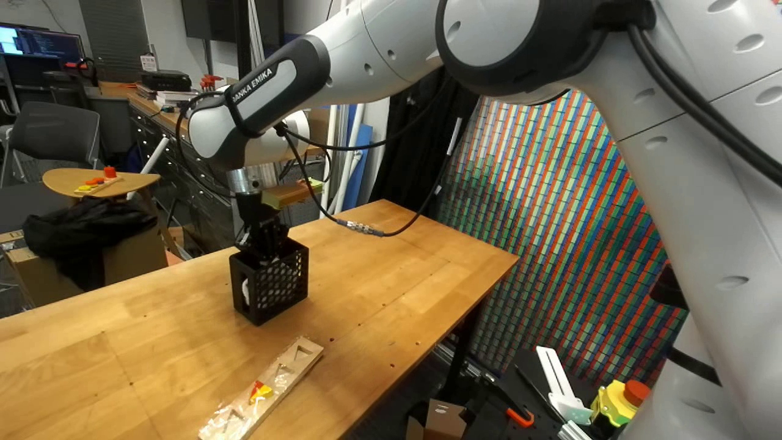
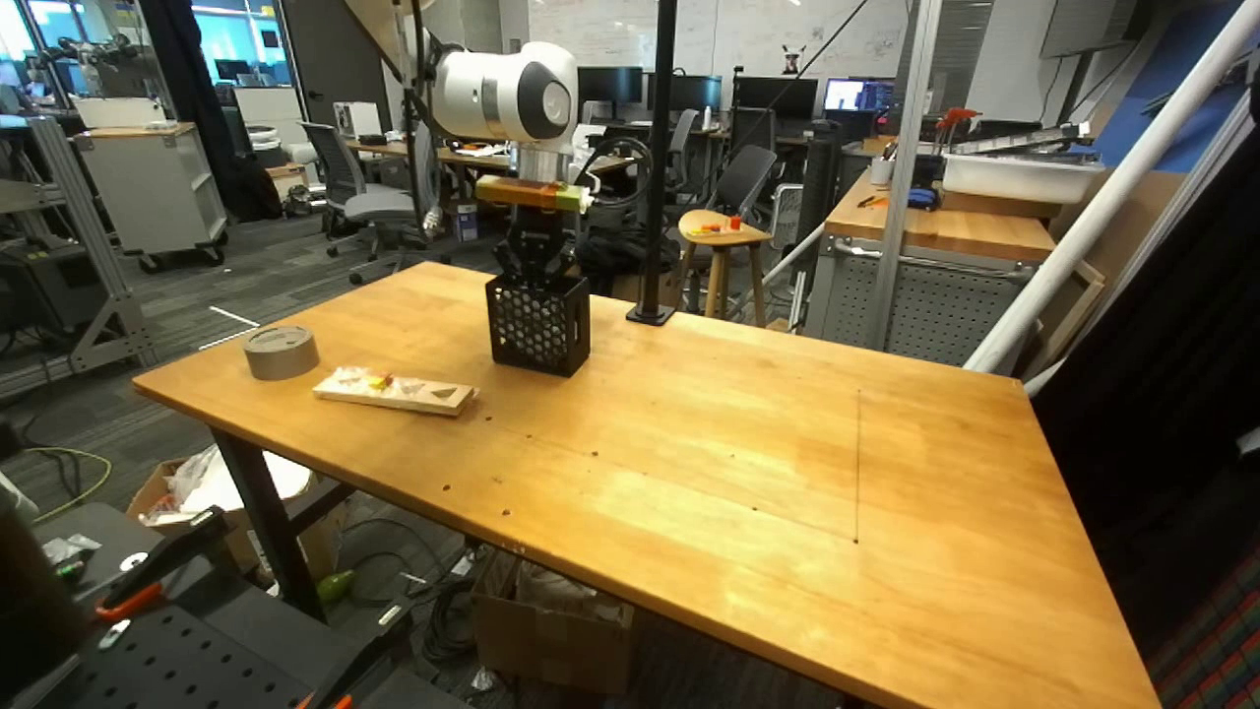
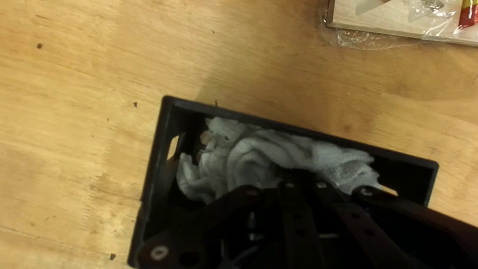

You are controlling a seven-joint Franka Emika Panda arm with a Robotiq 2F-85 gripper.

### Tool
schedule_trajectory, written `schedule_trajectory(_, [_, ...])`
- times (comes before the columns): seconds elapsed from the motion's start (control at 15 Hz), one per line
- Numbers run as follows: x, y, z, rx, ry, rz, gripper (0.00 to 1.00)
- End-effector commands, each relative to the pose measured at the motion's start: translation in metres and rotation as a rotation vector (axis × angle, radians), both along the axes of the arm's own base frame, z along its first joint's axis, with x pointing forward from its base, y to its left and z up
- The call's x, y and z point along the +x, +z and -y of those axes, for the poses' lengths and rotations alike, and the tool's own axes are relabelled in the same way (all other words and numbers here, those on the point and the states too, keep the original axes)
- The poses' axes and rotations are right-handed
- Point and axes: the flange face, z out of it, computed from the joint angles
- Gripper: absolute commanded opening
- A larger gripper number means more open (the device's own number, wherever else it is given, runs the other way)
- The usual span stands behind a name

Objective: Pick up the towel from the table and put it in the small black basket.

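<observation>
Your hand [image 3: 302,175] is standing narrow in boxy black perforated basket [image 3: 298,133] | bunched off-white cloth towel [image 3: 261,149] lying there | grip unclear

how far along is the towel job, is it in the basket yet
Done: in the wrist view the towel lies bunched inside the small black basket. In hand: the shut gripper is down at the basket's opening, over the towel; whether it pinches any is hidden. Left, probably: opening if it does, then lifting clear.
</observation>
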Motion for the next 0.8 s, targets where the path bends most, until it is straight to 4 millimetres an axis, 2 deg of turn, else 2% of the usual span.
schedule_trajectory(0.0, [-0.003, -0.006, 0.011, 0.042, -0.009, 0.000, 0.01])
schedule_trajectory(0.73, [-0.001, -0.031, 0.019, 0.097, -0.005, -0.019, 0.01])
